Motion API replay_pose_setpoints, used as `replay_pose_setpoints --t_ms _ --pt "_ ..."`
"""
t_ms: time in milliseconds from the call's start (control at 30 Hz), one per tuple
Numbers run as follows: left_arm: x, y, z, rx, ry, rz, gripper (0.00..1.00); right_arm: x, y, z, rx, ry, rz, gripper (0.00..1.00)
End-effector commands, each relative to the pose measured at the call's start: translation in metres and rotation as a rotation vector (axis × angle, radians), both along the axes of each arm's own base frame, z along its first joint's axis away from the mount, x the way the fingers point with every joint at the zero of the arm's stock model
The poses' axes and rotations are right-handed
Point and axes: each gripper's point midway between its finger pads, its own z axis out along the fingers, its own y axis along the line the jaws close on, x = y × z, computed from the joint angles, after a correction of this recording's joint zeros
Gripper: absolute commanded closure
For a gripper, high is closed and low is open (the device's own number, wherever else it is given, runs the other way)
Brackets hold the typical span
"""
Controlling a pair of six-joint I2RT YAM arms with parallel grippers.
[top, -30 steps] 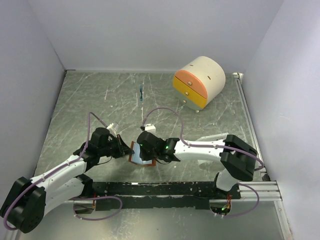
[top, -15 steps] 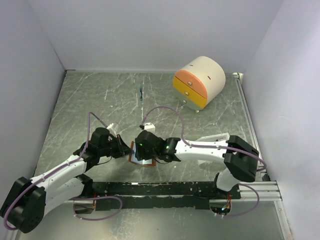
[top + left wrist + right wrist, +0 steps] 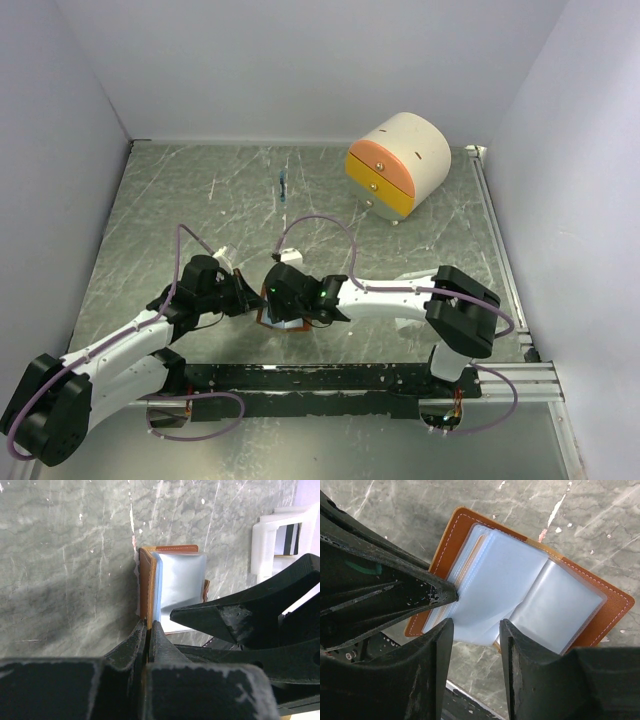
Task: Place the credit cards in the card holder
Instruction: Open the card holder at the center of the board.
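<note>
The left gripper (image 3: 149, 626) is closed tight on the card holder (image 3: 145, 580), with a thin strip of the brown leather cover pinched between its two black fingers. From the right wrist view the same gripper comes in from the left, its tip resting where the cover meets the pale sleeves.

The right gripper (image 3: 476, 625) stands partly open. Its fingers (image 3: 440, 650) are apart over the near edge of the clear blue-grey pockets, which show in the gap between them, and it grips nothing that I can see. From the left wrist view one of its fingers reaches in from the right and meets the top sleeve.

The card holder (image 3: 600, 615) lies opened out on the table (image 3: 180, 200), leather side down, its plastic sleeves fanned upward with white stitching along the rim. Seen from above, it (image 3: 272, 322) sits near the arms' bases, a little left of the middle, between the two grippers. Whether any card is in the sleeves I cannot tell.

Just right of it in the left wrist view stands a white tray (image 3: 262, 545) holding something striped dark and pale, too little of it in view to name. Far off to the right sits a cream and orange drawer box (image 3: 400, 165)
</note>
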Motion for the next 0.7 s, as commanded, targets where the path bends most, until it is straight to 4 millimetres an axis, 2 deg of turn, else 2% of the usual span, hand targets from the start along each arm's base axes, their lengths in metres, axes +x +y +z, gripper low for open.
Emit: replay_pose_setpoints --t_ms 0,200,333,667 --pt "0.004 -0.005 0.011 -0.022 -0.034 -0.013 0.93 0.002 0.004 -0.001 -0.004 -0.011 -0.004 0.58" --pt "0.004 -0.003 0.009 -0.01 -0.035 -0.01 0.93 0.005 -0.005 0.001 -0.026 -0.024 -0.033 0.61" --pt "0.004 -0.003 0.007 -0.008 -0.03 -0.011 0.93 0.001 -0.021 -0.009 -0.066 -0.02 -0.048 0.62" --pt "0.005 -0.002 0.009 -0.004 -0.029 -0.001 0.93 0.0 -0.03 -0.016 -0.086 -0.019 -0.06 0.63"
